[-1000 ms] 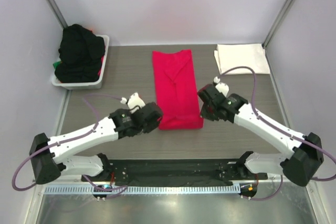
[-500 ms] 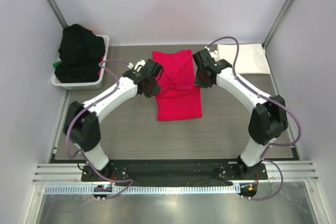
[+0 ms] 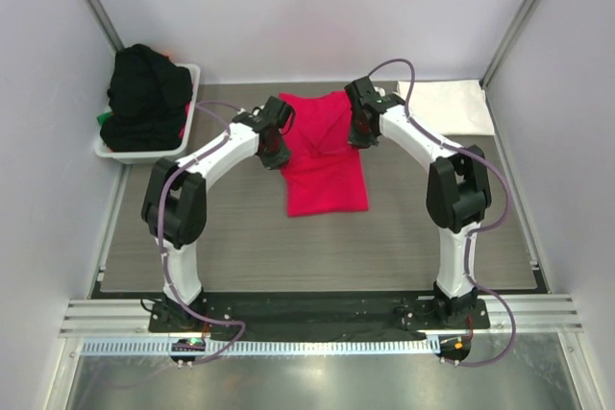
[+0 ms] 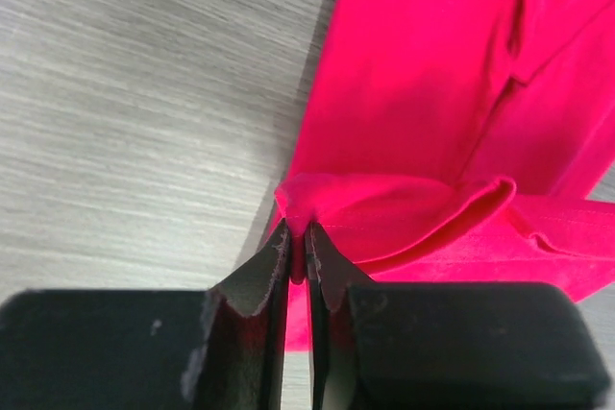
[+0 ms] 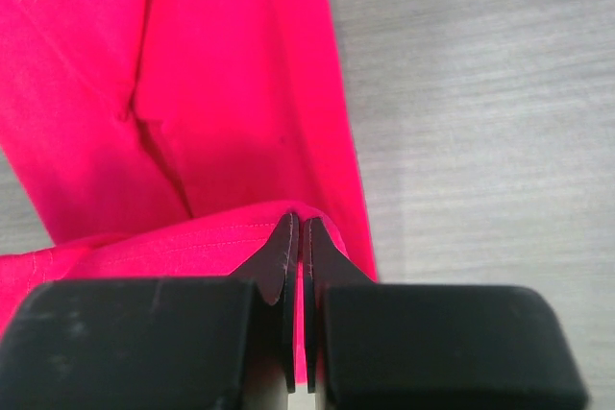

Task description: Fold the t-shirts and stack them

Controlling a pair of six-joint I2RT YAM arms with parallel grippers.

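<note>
The grey counter (image 3: 192,237) carries a red t-shirt (image 3: 327,175) lying lengthwise at its middle. A white basket (image 3: 190,79) heaped with black cloth (image 3: 144,93) stands at the far left corner, and a folded white t-shirt (image 3: 459,108) lies at the far right. The left gripper (image 4: 299,237) is clamped on a raised fold at the red t-shirt's left edge, and the right gripper (image 5: 297,228) is pinched tight on its right edge.

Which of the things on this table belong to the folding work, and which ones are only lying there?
Belong to the job: red t-shirt, partly folded; white folded t-shirt; black shirts heaped in the basket.
Only lying there: the white basket itself; the grey table.
</note>
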